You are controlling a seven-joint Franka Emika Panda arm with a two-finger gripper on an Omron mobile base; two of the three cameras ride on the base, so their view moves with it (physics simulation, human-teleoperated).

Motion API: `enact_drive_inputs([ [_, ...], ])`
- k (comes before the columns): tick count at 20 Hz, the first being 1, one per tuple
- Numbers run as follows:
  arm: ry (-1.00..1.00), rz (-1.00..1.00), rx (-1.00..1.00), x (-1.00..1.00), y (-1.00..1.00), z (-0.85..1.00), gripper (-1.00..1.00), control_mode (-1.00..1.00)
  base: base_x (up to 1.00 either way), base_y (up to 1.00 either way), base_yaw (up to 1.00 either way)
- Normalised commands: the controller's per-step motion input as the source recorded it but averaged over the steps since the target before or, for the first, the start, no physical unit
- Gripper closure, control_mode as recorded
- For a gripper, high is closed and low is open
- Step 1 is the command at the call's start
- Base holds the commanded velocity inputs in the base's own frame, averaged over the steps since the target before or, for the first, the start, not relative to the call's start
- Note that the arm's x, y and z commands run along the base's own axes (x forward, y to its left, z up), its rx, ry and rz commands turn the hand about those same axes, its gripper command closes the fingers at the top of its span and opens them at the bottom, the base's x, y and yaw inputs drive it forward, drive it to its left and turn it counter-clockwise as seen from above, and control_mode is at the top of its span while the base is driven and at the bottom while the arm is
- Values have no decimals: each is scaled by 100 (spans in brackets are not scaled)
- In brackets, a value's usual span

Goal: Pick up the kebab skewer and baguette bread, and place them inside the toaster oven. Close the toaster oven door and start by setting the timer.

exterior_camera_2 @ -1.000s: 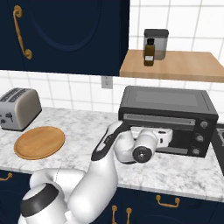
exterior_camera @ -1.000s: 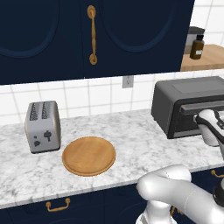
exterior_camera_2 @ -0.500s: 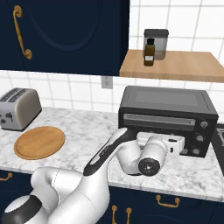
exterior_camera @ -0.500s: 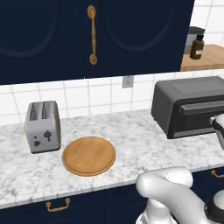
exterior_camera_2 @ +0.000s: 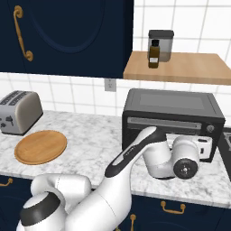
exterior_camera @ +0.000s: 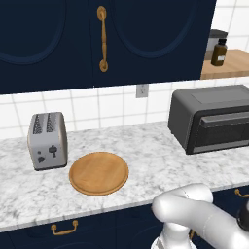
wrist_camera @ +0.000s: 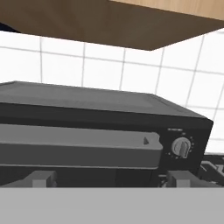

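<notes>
Hand (exterior_camera_2: 203,151) has slid right along the oven (exterior_camera_2: 171,113) front, fingers spread wide and empty (door (wrist_camera: 78,146) looks shut), so the timer knob (wrist_camera: 181,146) seems next.

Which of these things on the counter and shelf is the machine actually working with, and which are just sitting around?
Part of the job:
- large dark grey boxy toaster oven
- its closed front door
- round timer knob

Just lying about:
- small silver two-slot toaster
- round wooden board
- brown bottle

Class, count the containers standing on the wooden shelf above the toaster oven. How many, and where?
2: a dark bottle in front, a lidded grey canister just behind it, on the wooden shelf. Others may be hidden.
</notes>
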Motion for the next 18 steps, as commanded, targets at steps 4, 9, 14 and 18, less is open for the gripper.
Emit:
enact_drive_inputs([
  [4,6,1,0,0,-1,0,-100,-100,0,0,0],
  [9,6,0,0,0,0,4,-100,-100,0,0,0],
  [14,2,0,4,0,-3,0,-100,-100,0,0,0],
  [18,0,0,14,2,-28,0,-100,-100,0,0,0],
])
